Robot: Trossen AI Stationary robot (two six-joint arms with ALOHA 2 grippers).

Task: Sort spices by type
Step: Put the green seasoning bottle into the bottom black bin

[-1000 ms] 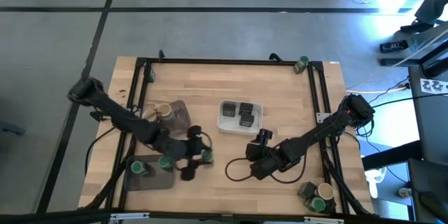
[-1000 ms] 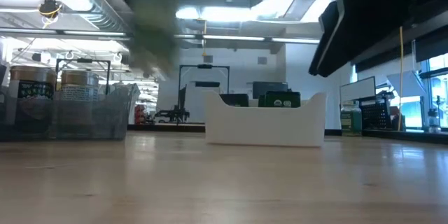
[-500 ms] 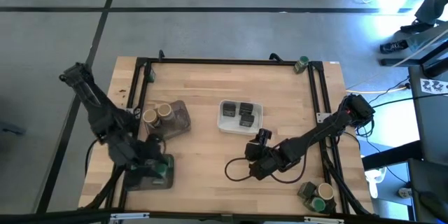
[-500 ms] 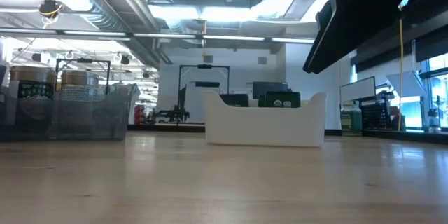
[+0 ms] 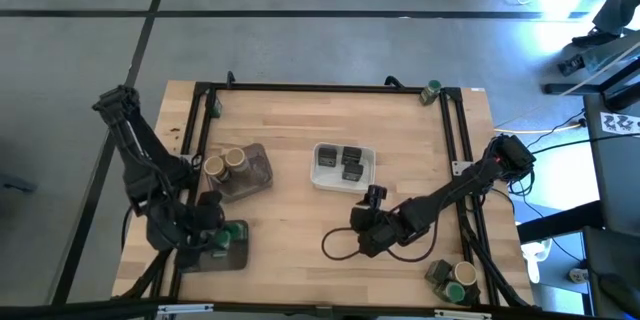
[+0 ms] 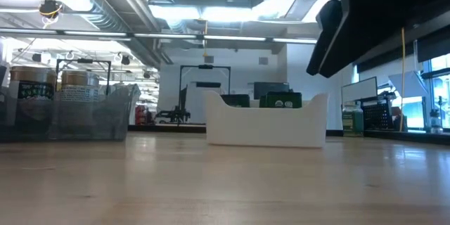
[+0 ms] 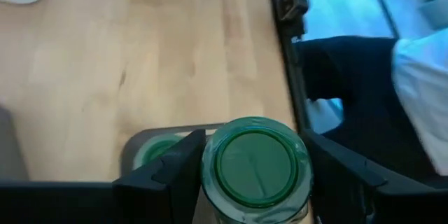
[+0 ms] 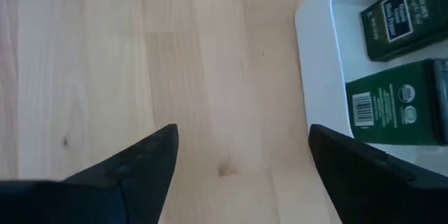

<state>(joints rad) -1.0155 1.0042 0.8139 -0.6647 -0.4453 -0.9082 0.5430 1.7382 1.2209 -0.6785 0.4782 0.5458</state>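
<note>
So the left gripper (image 7: 255, 175) was down at the near left corner of the pale wooden table (image 5: 300, 130), fingers clamped on a round clear jar with a green lid (image 7: 256, 166). It hung right over the flat dark grey tray (image 5: 205, 257) where another green-lidded jar (image 7: 155, 152) already sat, so I'd guess that tray was the green pile and this one was about to be set down beside it.

The right gripper (image 8: 241, 155) was parked near the table's middle, jaws spread wide with nothing in them, just beside the white rectangular plastic tray (image 8: 318, 49) holding the dark squarish tins with printed labels (image 8: 402, 105).

Further back on the left, two round tan-topped jars (image 5: 224, 163) stood together on a second grey tray (image 5: 256, 172). Another green-lidded jar (image 5: 455, 280) waited at the near right corner, and one (image 5: 432, 89) at the far edge.
</note>
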